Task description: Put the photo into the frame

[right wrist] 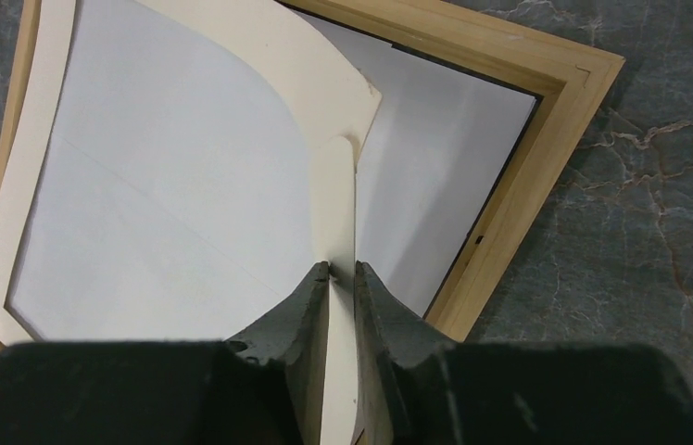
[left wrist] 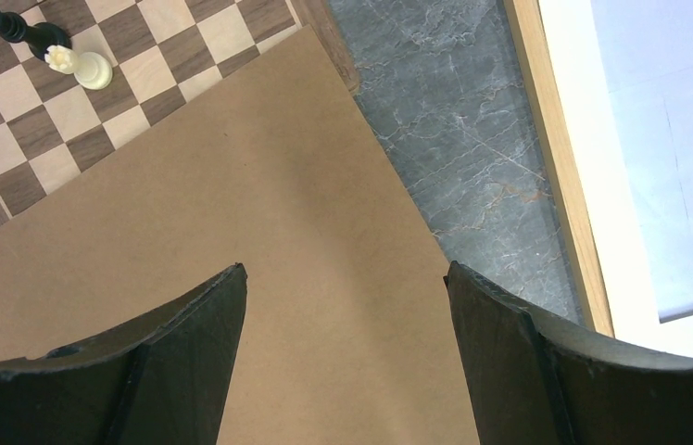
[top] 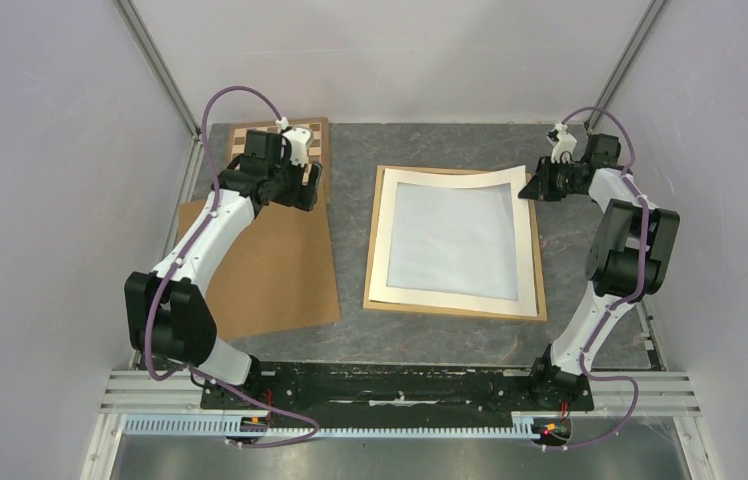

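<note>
Wood: one frame [right wrist: 547, 167] on the right, its one cream mat [right wrist: 324, 79] pinched by the right gripper [right wrist: 341, 272]; left gripper [left wrist: 345, 271] open over one brown board [left wrist: 259, 185].

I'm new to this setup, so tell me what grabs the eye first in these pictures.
The right gripper pinches the far right corner of the cream mat, curling it up off the wooden frame in the middle of the table. The left gripper hangs open over the brown backing board, beside a chessboard with two chess pieces on it.
</note>
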